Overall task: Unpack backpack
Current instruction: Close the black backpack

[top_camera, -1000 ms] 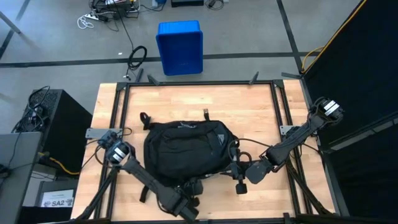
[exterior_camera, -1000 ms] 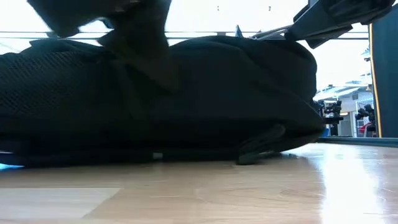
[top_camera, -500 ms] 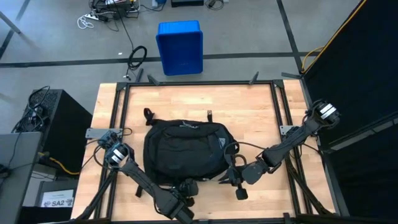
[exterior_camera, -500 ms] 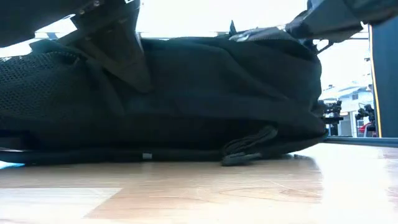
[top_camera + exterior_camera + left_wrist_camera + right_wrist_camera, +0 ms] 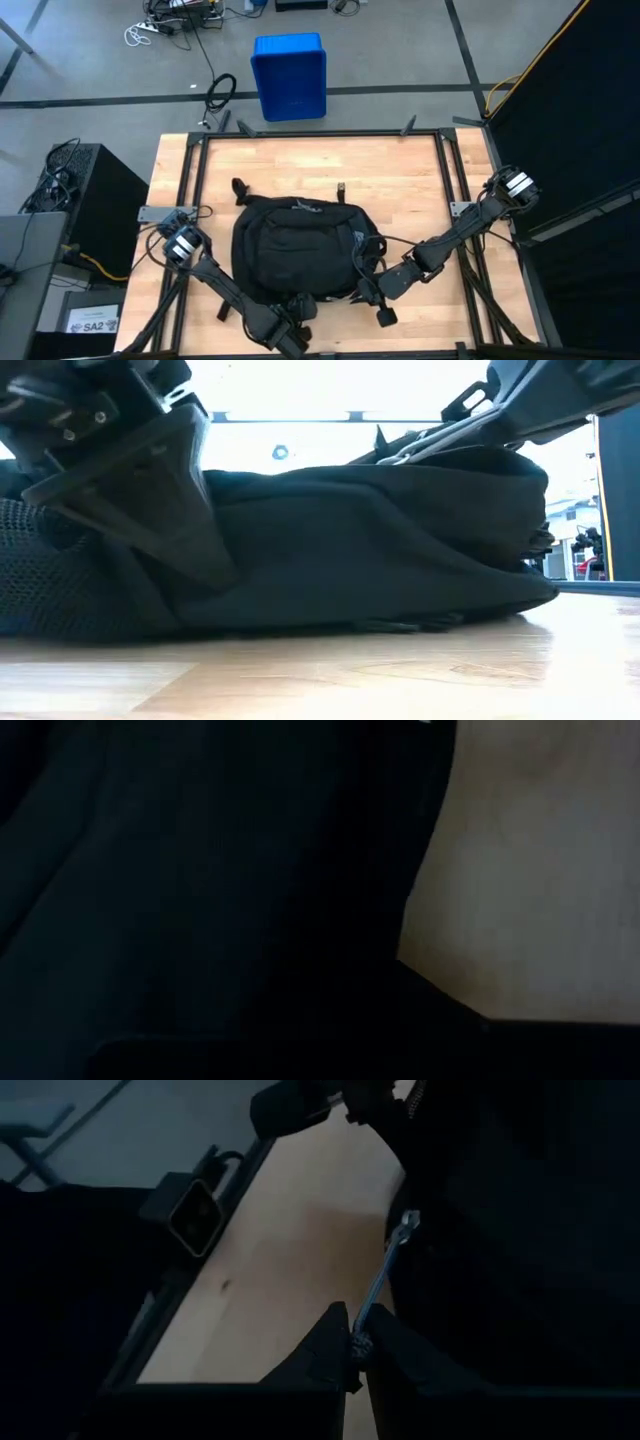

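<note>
Overhead evenly lit; low view backlit with blown-out glare; wrist views dim, blurred.

The left arm is reaching in low from the table's near-left corner, its left end effector (image 5: pixel 300 308) pressing with fingers closed at the near edge of the backpack (image 5: pixel 298 248). The right arm is stretching in from the right, its right end effector (image 5: pixel 356 1342) pinching a grey zipper pull (image 5: pixel 384 1278).
</note>
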`<control>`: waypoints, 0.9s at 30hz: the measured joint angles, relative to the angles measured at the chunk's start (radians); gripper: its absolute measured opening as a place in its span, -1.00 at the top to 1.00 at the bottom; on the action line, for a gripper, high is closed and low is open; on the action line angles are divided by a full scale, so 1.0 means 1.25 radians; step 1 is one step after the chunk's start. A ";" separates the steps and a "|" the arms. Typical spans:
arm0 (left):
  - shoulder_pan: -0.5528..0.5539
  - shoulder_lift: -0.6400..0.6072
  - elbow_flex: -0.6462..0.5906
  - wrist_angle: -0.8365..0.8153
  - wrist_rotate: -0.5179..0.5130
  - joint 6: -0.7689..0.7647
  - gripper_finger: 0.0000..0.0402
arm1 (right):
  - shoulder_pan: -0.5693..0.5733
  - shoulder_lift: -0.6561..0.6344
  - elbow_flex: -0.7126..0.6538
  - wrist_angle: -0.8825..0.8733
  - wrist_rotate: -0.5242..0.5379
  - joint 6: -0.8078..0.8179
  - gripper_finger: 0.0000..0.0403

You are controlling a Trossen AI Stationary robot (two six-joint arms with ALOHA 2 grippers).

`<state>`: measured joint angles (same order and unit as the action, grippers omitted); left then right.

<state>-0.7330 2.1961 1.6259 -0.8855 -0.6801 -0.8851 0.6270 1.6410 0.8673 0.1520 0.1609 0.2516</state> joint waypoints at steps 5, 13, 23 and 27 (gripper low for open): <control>-0.002 -0.094 -0.176 0.194 -0.017 -0.010 1.00 | 0.000 0.001 0.000 0.005 0.017 -0.002 1.00; 0.042 -0.269 -0.467 0.474 -0.014 0.035 1.00 | -0.023 0.016 0.001 0.042 0.050 0.001 1.00; 0.055 -0.388 -0.642 0.590 -0.003 0.037 1.00 | -0.064 0.044 0.006 -0.038 0.195 0.062 1.00; 0.037 -0.388 -0.673 0.642 -0.020 0.012 1.00 | -0.064 0.040 0.005 -0.053 0.218 0.088 1.00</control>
<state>-0.6868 1.7114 0.7848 -0.0836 -0.7055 -0.8700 0.5465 1.6909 0.8740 0.0862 0.4332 0.3618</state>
